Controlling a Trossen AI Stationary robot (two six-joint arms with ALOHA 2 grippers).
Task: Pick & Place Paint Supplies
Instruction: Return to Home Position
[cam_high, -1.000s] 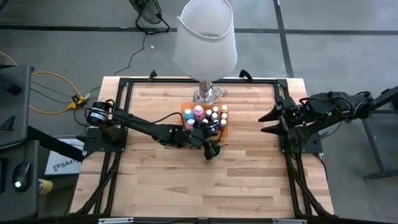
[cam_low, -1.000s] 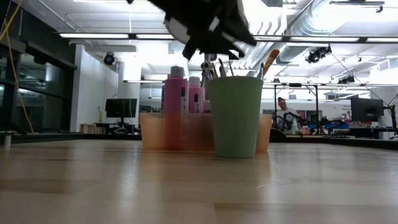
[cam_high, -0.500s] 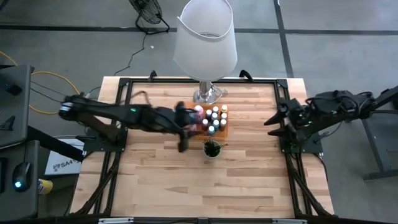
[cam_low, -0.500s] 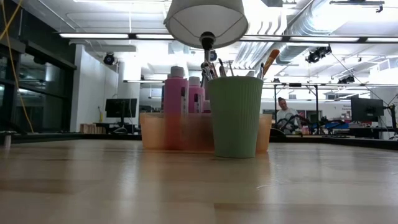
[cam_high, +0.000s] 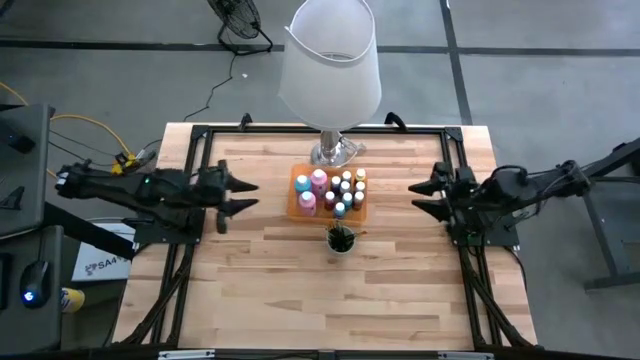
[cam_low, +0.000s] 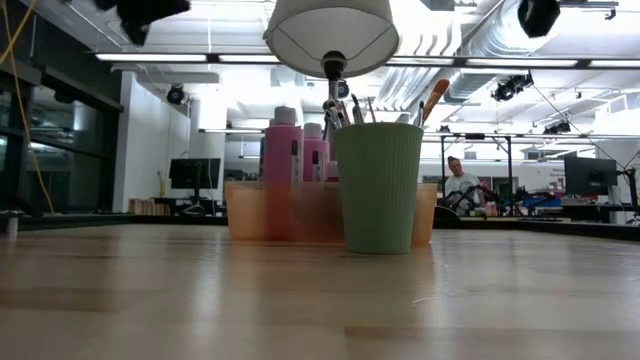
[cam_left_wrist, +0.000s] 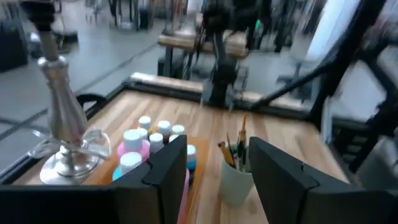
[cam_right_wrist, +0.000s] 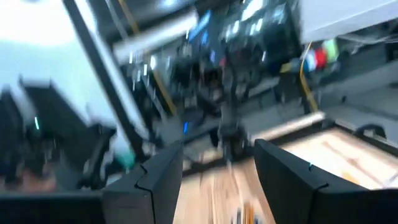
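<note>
The pale green ribbed cup (cam_low: 378, 190) of thin brushes (cam_high: 341, 236) stood mid-table, just beside the orange tray (cam_low: 252, 212) of paint bottles (cam_high: 347, 187). The left gripper (cam_high: 241, 196), over the cup a second earlier, had withdrawn leftward, fingers part open and empty, like those of the right gripper (cam_high: 422, 197). The sorting looked finished.

Left end effector (cam_high: 243, 196) sat at the left side of the table (cam_high: 300, 280), arm raised and pointing inward, fingers part open, holding nothing. Right end effector (cam_high: 420, 197) mirrored it at the right side, fingers part open too, empty.
</note>
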